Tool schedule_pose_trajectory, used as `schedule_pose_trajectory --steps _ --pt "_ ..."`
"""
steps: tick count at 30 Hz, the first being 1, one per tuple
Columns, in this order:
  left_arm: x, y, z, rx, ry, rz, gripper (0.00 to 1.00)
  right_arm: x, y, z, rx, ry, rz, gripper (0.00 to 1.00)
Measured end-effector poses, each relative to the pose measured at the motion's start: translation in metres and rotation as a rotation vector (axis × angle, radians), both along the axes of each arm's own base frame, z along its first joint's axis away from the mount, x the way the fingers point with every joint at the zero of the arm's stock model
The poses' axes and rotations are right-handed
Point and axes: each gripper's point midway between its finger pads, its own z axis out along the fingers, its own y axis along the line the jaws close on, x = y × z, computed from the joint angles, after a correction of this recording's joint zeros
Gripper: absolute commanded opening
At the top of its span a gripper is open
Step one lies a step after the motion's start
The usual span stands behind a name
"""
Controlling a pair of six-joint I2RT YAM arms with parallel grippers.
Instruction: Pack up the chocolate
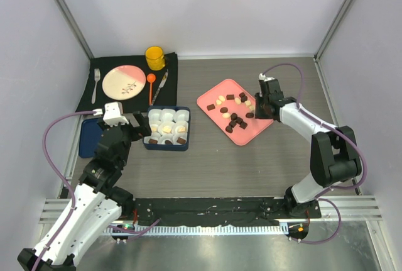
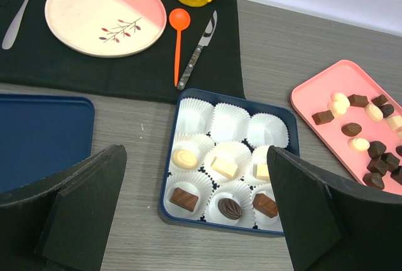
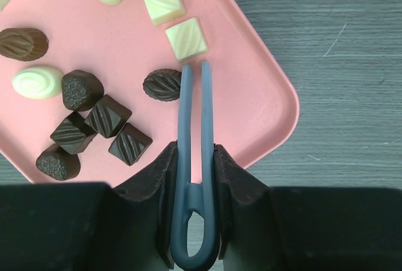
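picking from the loose chocolate (image 3: pixel 94 117) on the pink tray (image 3: pixel 251 114): dark and white pieces scattered across it. six more pieces already sit in paper cups (image 2: pixel 229 122) in the blue box (image 2: pixel 286 117), filling the two rows nearer the left arm. the three cups in the far row are empty.

step in hand, as i read it: grab the next piece with the tongs (image 3: pixel 194 126). the tips are just below the white square piece (image 3: pixel 186 38), and the left tine is right beside the dark ribbed oval (image 3: pixel 162 85). can't tell if it's touching. nothing sits between the tips.

to do it well:
- commit to one target. the two pieces are close, so a sloppy approach nudges the other one
- the white square looks easier, flat sides for the tines to straddle. the oval could roll or squirt out
- get a tine on each side before squeezing, and squeeze gently because the pieces look slick
- lift straight up, clear of the tray lip, before moving toward the box

right gripper (image 3: pixel 195 158): closed most of the way, clamped on the tongs' shanks, tines pinched nearly parallel with a thin gap. no chocolate in them.

left gripper (image 2: pixel 198 214): jaws spread fully, holding nothing, hanging by the left side of the box.
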Motion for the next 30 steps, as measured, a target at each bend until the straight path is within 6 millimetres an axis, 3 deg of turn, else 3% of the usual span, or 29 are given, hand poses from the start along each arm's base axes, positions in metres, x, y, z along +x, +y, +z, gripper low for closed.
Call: schedule_pose_trajectory --steps 11,19,30 --pt "0.0 0.0 0.0 0.0 0.0 -0.001 1.0 -0.017 0.009 0.011 0.055 0.016 0.044 0.27" --pt "0.0 -0.001 0.0 -0.001 0.0 -0.003 1.0 -0.029 0.019 0.008 0.095 0.065 0.113 0.28" --pt "0.0 -0.002 0.0 -0.002 0.001 -0.01 1.0 -0.028 0.022 0.019 0.073 0.057 0.201 0.32"
